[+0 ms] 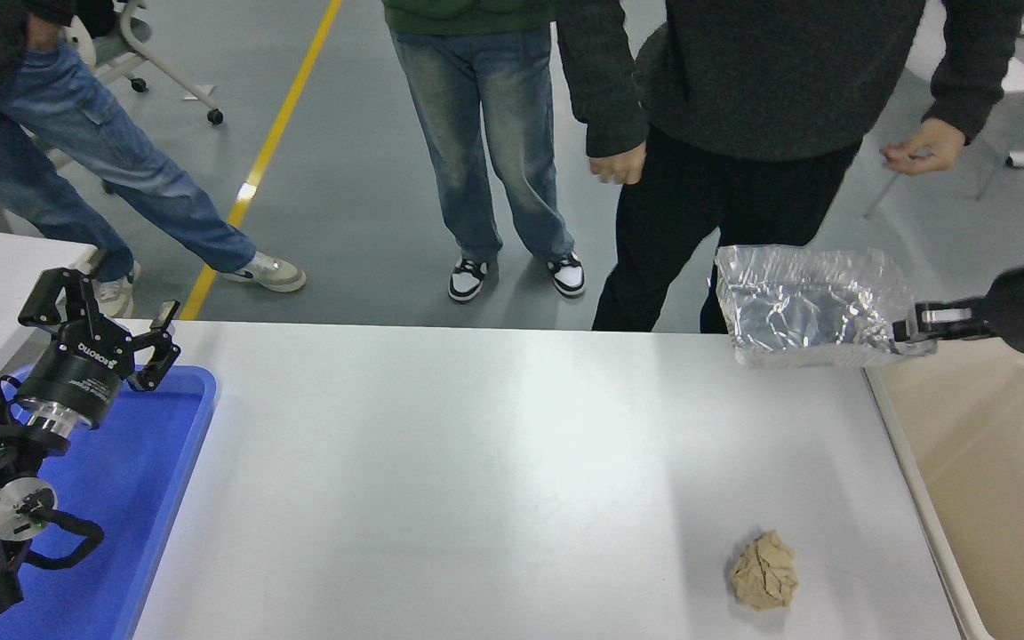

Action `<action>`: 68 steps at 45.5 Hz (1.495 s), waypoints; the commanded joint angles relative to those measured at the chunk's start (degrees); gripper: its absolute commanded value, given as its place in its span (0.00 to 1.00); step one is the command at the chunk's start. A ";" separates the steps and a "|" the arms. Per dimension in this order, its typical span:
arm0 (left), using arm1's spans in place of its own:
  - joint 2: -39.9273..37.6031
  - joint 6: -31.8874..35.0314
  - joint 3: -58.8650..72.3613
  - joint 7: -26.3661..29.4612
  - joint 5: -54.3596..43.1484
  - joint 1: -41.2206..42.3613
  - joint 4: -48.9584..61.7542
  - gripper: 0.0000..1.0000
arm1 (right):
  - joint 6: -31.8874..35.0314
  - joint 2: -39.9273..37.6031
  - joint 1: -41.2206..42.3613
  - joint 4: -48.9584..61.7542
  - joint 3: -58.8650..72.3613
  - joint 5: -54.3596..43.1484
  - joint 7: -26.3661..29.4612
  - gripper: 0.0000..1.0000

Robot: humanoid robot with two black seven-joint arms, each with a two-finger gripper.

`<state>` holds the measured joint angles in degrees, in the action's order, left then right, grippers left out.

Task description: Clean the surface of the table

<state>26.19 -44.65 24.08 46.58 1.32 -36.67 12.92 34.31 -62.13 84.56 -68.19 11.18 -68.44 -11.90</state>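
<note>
The white table surface (476, 480) fills the middle of the head view. My right gripper (916, 327) comes in from the right edge and is shut on the edge of a crumpled foil tray (805, 307), holding it in the air above the table's far right corner. A crumpled brown paper ball (764, 572) lies on the table near the front right. My left gripper (108, 320) is parked open at the lower left, above the blue tray (148, 498).
A beige bin (992, 480) stands beside the table's right edge. Three people stand at the far side; one in a dark sweater (770, 80) is just behind the lifted foil tray, hands hanging free.
</note>
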 commanded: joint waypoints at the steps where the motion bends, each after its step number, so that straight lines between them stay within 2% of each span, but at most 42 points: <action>1: 0.00 0.00 0.00 0.00 0.00 0.02 0.00 1.00 | 3.13 -3.96 2.97 -2.65 -1.16 0.06 -0.05 0.00; 26: 0.00 0.00 0.00 0.00 0.00 0.02 0.00 1.00 | 3.48 -4.23 3.06 -2.83 -1.16 0.06 0.21 0.00; 36: 0.00 0.00 0.00 0.00 0.00 -0.07 0.00 1.00 | -0.20 -3.44 0.43 -0.02 -1.08 0.15 0.57 0.00; 47: 0.00 0.00 0.00 0.00 0.00 -0.07 0.00 1.00 | -6.36 -0.98 -3.17 11.05 -0.99 1.37 0.57 0.00; 60: 0.00 0.00 0.00 0.00 0.00 0.02 0.00 1.00 | -12.07 2.28 -10.64 25.64 -0.90 12.18 0.57 0.00; 68: 0.00 0.00 0.00 0.00 0.00 0.02 0.00 1.00 | -17.08 6.93 -17.76 35.83 -0.99 19.56 0.57 0.00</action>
<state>26.19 -44.65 24.08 46.58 1.31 -36.69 12.92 23.18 -59.85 74.78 -45.13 10.27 -57.63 -11.33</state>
